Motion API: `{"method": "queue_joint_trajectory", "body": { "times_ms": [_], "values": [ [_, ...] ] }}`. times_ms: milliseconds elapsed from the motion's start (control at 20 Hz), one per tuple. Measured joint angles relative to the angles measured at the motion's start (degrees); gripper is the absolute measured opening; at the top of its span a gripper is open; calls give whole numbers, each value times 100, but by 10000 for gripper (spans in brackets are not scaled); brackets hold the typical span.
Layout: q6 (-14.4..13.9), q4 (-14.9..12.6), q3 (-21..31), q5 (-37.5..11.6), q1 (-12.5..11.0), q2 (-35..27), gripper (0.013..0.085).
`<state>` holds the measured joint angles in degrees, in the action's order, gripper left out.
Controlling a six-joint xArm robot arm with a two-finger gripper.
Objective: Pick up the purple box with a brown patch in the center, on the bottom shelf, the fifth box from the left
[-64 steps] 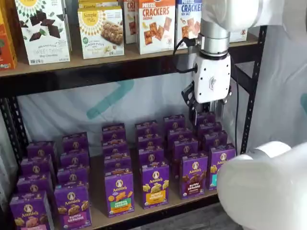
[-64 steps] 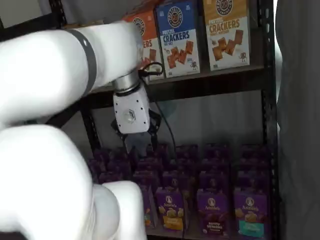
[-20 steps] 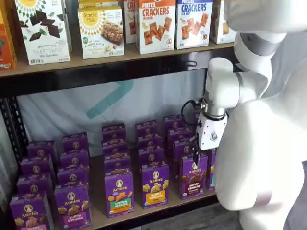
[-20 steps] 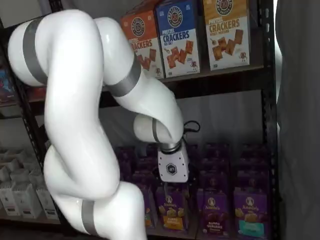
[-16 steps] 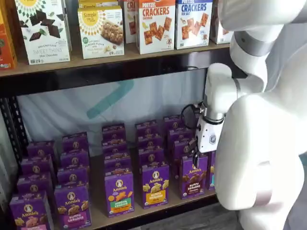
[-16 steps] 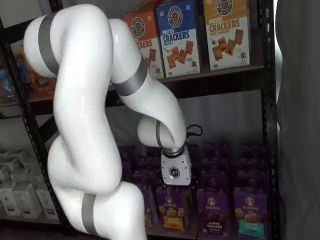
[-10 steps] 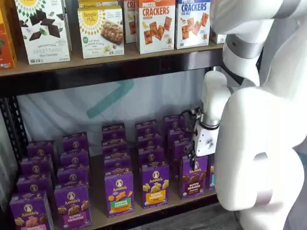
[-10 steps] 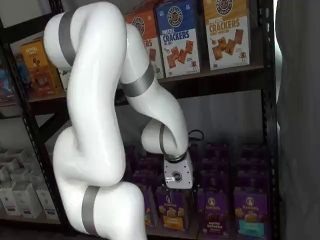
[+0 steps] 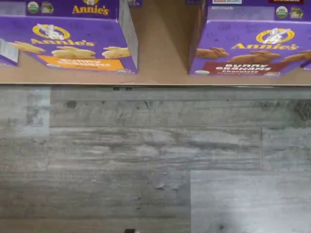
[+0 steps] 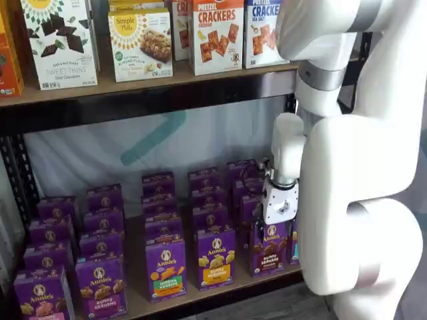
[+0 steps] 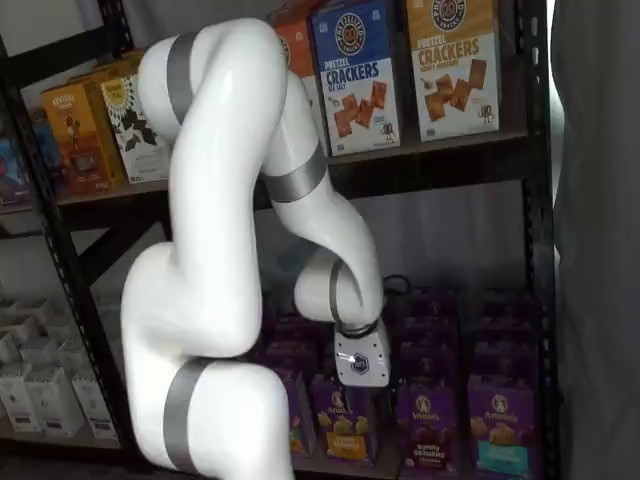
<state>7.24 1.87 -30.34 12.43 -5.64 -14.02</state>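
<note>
The purple box [image 10: 269, 249] with dark brown bunny cookies and a dark bottom band stands in the front row of the bottom shelf [image 10: 139, 304]. It also shows in a shelf view [image 11: 428, 431] and in the wrist view [image 9: 248, 48], at the deck's front edge [image 9: 163, 58]. My gripper [image 10: 265, 230] hangs low, just above and in front of this box's top. In a shelf view [image 11: 362, 392] it sits a little left of the box. Only the white body and dark finger stubs show, but the fingers are open.
A purple carton with a yellow band [image 10: 215, 259] stands just left of the target [image 9: 68, 43]; a teal-banded one [image 11: 500, 436] stands to its right. Rows of purple cartons fill the deck behind. Cracker boxes [image 10: 217, 33] line the higher deck. Grey wood floor [image 9: 146, 160] lies below.
The gripper has come down from high in front of the shelf. Over the last second it moved lower and slightly left, close over the front-row box.
</note>
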Motion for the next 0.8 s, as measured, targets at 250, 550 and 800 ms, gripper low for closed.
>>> {"method": "queue_joint_trajectory", "body": {
  "times_ms": [250,550,800],
  "values": [
    [325,324,-382,-182,-3,-526,850],
    [294,70,-933,-199,-226,-1070,850],
    [393,30,-1459,-97,-362,-1541,850]
  ]
}}
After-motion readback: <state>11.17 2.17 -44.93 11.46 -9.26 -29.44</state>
